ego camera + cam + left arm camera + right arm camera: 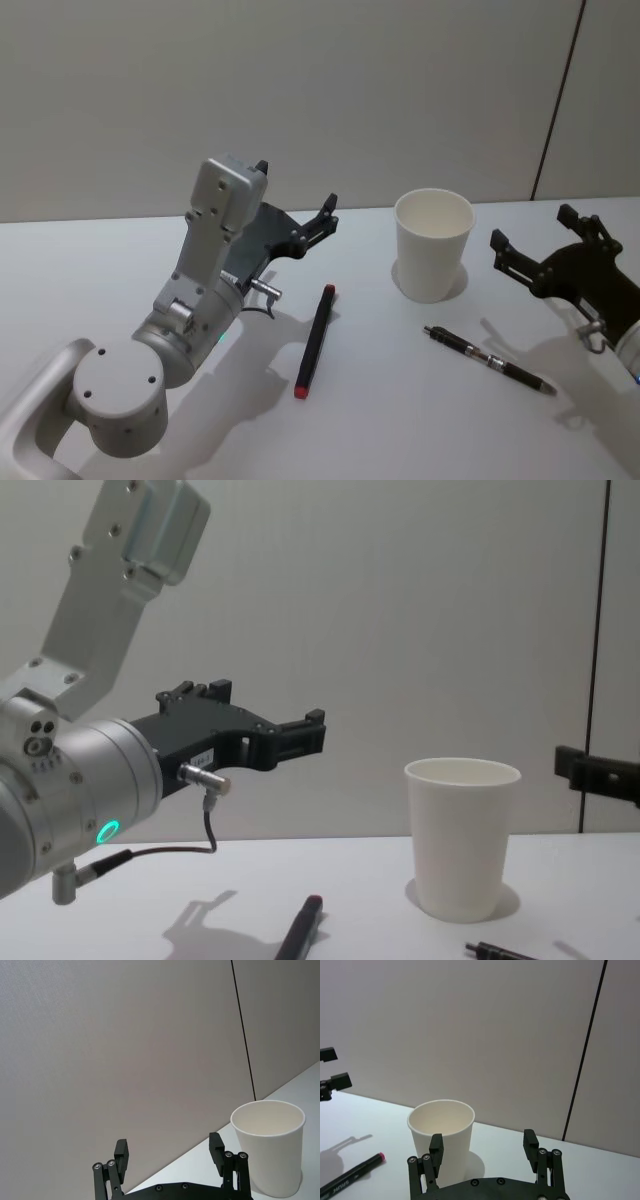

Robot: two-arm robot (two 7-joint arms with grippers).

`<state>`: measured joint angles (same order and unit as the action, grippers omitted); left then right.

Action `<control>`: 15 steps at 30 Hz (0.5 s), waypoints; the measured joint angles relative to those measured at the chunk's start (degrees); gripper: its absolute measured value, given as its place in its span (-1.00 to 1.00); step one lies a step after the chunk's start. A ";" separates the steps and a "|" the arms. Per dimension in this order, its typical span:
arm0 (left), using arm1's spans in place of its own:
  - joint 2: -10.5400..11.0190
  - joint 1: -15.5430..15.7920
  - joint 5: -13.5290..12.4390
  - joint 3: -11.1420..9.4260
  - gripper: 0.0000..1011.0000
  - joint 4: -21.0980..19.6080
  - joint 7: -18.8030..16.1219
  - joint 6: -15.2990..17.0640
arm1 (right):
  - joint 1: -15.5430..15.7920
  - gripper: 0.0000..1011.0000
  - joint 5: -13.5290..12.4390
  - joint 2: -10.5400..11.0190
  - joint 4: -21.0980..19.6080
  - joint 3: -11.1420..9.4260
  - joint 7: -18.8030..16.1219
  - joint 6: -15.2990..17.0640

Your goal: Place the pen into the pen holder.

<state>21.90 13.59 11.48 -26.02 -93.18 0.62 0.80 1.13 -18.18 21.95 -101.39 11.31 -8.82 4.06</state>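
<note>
The cup (433, 245) stands upright with its mouth open to the air above, so I can come straight down. My left gripper (296, 185) and right gripper (533, 226) hover on either side of it, jaws spread, both apart from its wall. On the table (390, 430) a marker (314, 340) lies flat to the cup's left and a pen (488, 360) to its front right, with bare tabletop between them.

I read the pen holder (432, 250) as matt white paper, the table (400, 420) as smooth and matt, and the arm (205, 270) at lower left as satin metal.
</note>
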 joint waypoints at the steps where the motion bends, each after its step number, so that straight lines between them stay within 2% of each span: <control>1: 0.00 0.00 0.00 0.00 0.98 0.00 0.00 0.00 | 0.11 0.98 -0.09 0.25 -0.10 -0.12 -0.28 0.15; 15: 0.00 0.00 0.00 0.00 0.98 0.00 0.00 0.00 | 2.62 0.98 -0.61 5.41 -2.24 -2.18 -6.34 3.40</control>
<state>21.89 13.59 11.48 -26.02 -93.18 0.62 0.79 3.75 -18.80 27.35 -103.63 9.13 -15.15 7.46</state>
